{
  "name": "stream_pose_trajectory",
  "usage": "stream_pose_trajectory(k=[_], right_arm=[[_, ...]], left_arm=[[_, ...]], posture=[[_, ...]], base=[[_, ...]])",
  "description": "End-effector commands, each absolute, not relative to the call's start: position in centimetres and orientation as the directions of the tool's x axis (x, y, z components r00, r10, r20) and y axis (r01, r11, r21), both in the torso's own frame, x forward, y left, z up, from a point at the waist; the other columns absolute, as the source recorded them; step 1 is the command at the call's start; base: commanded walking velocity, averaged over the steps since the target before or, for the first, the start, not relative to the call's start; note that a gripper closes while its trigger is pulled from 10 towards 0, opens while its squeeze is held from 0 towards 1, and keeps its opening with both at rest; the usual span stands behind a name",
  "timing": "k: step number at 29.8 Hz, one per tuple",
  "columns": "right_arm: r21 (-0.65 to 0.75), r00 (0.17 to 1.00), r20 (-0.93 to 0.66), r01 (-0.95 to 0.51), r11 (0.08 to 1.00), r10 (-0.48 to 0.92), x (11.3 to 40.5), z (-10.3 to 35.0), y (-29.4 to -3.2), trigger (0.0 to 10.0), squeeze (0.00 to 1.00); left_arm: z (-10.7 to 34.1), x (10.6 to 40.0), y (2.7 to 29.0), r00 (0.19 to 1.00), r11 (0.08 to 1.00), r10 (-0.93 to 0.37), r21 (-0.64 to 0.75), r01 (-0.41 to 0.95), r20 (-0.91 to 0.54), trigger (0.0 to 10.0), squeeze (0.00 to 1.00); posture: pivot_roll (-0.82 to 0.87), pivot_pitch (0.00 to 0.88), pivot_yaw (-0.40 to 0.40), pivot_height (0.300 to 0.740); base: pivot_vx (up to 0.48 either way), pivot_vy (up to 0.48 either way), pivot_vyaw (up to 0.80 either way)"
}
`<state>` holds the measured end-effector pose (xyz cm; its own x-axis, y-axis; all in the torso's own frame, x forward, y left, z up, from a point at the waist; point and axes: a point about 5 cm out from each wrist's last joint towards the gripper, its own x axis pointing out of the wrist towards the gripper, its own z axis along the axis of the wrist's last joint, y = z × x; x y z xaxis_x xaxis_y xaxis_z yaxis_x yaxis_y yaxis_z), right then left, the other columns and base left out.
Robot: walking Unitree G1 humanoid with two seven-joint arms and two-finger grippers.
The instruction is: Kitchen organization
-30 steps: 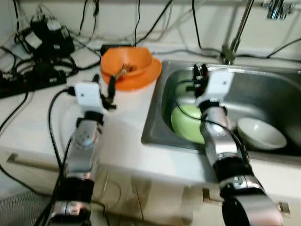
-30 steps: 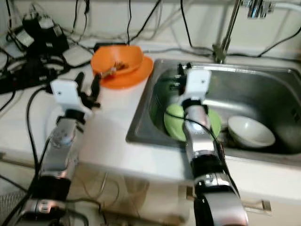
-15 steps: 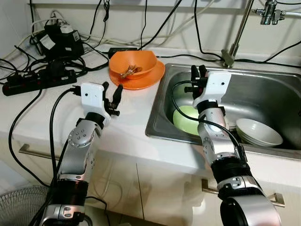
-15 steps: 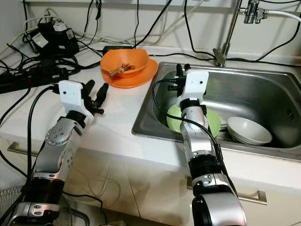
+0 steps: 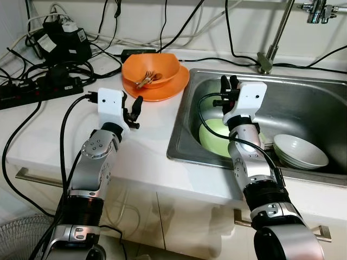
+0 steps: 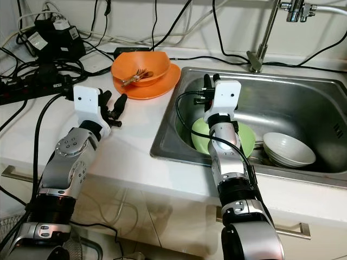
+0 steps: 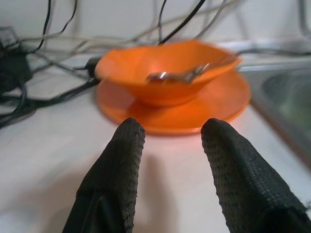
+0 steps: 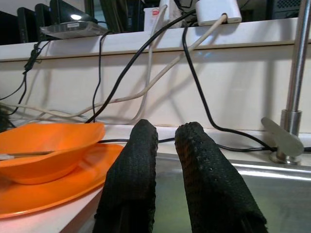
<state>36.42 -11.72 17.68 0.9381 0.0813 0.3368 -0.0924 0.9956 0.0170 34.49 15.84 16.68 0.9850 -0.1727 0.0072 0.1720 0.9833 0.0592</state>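
Orange bowl (image 5: 151, 69) sits on an orange plate (image 5: 168, 89) on the white surface (image 5: 141, 146), just beside the sink (image 5: 303, 103) rim, with cutlery (image 5: 145, 79) inside it. Left end effector (image 5: 132, 111) hovers above the surface near the plate, fingers apart, empty. Right end effector (image 5: 227, 84) is raised over the sink, fingers close together, holding nothing. A green plate (image 5: 216, 138) and white bowls (image 5: 300, 153) lie in the sink basin.

An orange bowl (image 5: 151, 69) sits on an orange plate (image 5: 173, 86). In the steel-grey sink (image 5: 317, 111) lie a pale green plate (image 5: 217, 138) and white bowl (image 5: 301, 151); the counter (image 5: 146, 146) is white
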Motion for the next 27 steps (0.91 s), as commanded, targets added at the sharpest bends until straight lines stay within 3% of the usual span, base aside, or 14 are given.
stream_pose_trajectory(k=[1, 17, 27], right_arm=[[0.019, 0.940, 0.329, -0.101, 0.995, 0.089, 36.6, 17.8, -11.4, 10.0, 0.00], [0.013, 0.935, 0.338, -0.115, 0.993, 0.104, 35.9, 17.6, -11.1, 10.0, 0.00], [0.021, 0.934, 0.346, -0.104, 0.994, 0.090, 34.2, 17.3, -11.3, 10.0, 0.00]], left_arm=[[16.8, 35.1, 16.1, 0.988, 0.984, -0.151, 0.088, 0.153, -0.028, 10.0, 0.00], [16.1, 38.2, 16.2, 0.976, 0.984, -0.151, 0.073, 0.164, -0.159, 10.0, 0.00], [17.3, 39.8, 15.9, 0.975, 0.980, -0.167, 0.080, 0.181, -0.149, 10.0, 0.00]], posture=[[0.16, 0.013, 0.069, 0.740], [0.11, 0.032, 0.094, 0.740], [0.06, 0.112, 0.119, 0.740]], base=[[0.000, 0.000, 0.00], [0.000, 0.000, 0.00], [0.000, 0.000, 0.00]])
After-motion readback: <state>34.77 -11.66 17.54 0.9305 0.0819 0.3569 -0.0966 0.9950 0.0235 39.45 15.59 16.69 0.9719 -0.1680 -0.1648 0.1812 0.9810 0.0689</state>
